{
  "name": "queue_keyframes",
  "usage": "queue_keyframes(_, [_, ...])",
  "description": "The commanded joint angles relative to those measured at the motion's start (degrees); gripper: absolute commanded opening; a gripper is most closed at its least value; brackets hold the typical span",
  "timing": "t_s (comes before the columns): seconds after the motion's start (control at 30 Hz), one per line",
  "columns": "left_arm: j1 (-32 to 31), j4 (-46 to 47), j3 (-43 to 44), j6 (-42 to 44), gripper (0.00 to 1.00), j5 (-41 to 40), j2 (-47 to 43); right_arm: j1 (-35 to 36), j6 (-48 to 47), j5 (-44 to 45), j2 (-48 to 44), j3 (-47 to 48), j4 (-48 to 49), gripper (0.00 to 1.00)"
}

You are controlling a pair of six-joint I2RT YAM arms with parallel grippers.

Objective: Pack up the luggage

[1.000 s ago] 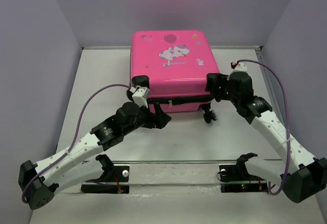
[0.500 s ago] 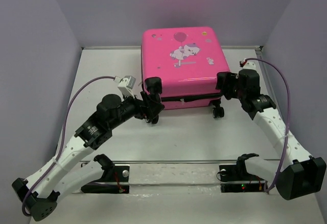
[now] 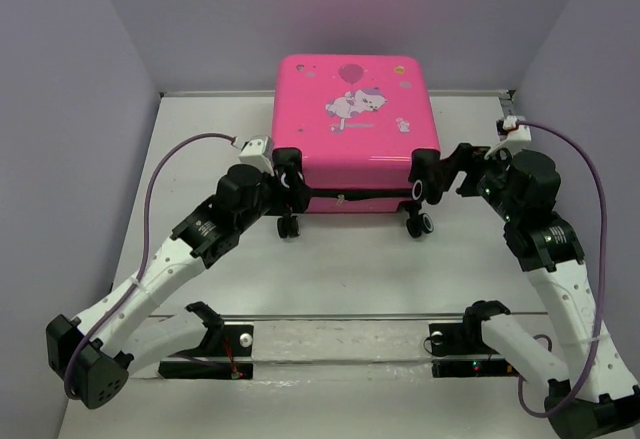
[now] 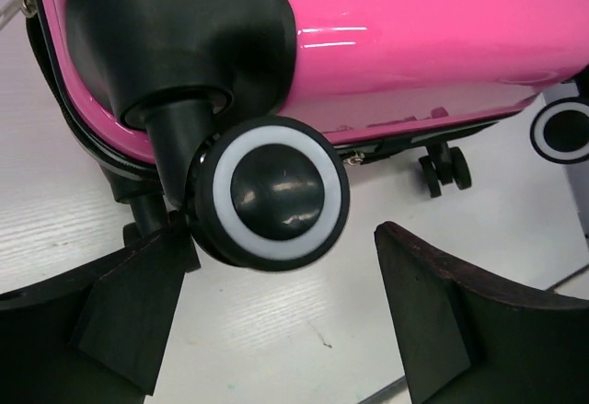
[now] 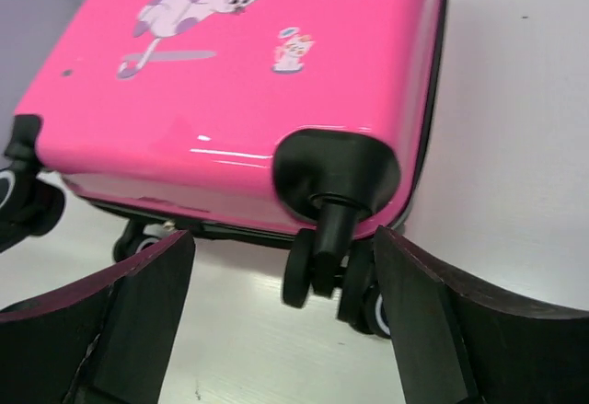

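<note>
A white table (image 3: 330, 269), boxed in by pale lilac walls (image 3: 60, 109) on the left, far and right sides, carries the luggage (image 3: 355, 129). It lies flat and closed at the far middle of the surface. Its cartoon print (image 3: 352, 104) faces up, and its far edge sits close to the back wall. The wheeled end faces the near side, with a black zipper trim (image 3: 350, 196) running along it.

Both arms reach in from the near edge, one to each near corner of the case. The left gripper (image 3: 282, 187) sits at the near-left corner with its jaws spread wide and nothing held. In the left wrist view, a white-ringed wheel (image 4: 276, 192) on a black caster hangs just beyond the gap. The left-hand one of the black fingers (image 4: 129, 312) lies right against the caster's stem, though actual contact cannot be judged. The other finger stands clear of the wheel.

The right gripper (image 3: 437, 171) mirrors it at the near-right corner, also wide open and empty. Its wrist camera shows a double wheel (image 5: 327, 275) under a black caster housing (image 5: 336, 169). That wheel is framed between the two fingers (image 5: 138, 303), nearer the right-hand one. Whether that finger touches it cannot be told.

The pink shell rests on the table beyond both grippers, and neither tool grips it.
</note>
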Motion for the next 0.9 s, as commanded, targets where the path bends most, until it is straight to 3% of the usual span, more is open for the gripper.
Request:
queue_keyframes(0.0, [0.75, 4.98, 2.07, 2.19, 0.91, -0.74, 2.93, 1.92, 1.24, -10.69, -0.14, -0.1, 1.74, 0.83])
queue_keyframes(0.13, [1.8, 6.74, 1.2, 1.75, 0.79, 0.67, 3.38, 8.5, 1.94, -9.21, 0.3, -1.76, 3.84, 0.68])
queue_keyframes(0.17, [1.89, 7.52, 1.02, 1.4, 0.73, 0.67, 3.2, 10.43, 2.11, -8.24, 0.74, -2.12, 5.15, 0.59])
queue_keyframes(0.3, [2.68, 8.41, 0.58, -0.01, 0.67, -0.99, 2.06, 19.4, 2.38, -2.35, 3.98, -2.3, 7.18, 0.45])
queue_keyframes(0.4, [2.68, 9.55, -0.65, -1.06, 0.75, -4.07, 0.39, 24.76, 2.82, -0.77, 6.62, -2.91, 9.29, 0.53])
queue_keyframes(0.43, [2.68, 9.9, -1.09, -1.15, 0.79, -4.51, -0.05, 25.99, 2.82, 0.11, 7.15, -3.09, 9.65, 0.58])
queue_keyframes(0.47, [2.68, 10.08, -1.44, -1.06, 0.85, -5.04, -0.23, 27.74, 3.08, 0.99, 7.68, -3.61, 10.17, 0.7])
queue_keyframes(0.57, [2.86, 9.64, -0.92, -0.62, 0.88, -4.69, 0.56, 30.56, 4.22, 1.35, 9.52, -5.54, 12.88, 0.81])
queue_keyframes(0.77, [3.21, 10.96, -0.83, -1.15, 0.82, -3.81, 2.58, 36.54, 6.07, 5.21, 13.48, -8.71, 19.13, 0.77])
queue_keyframes(0.87, [3.3, 12.89, -1.18, -1.68, 0.78, -3.11, 2.76, 37.69, 7.56, 9.6, 14.89, -10.82, 24.74, 0.66])
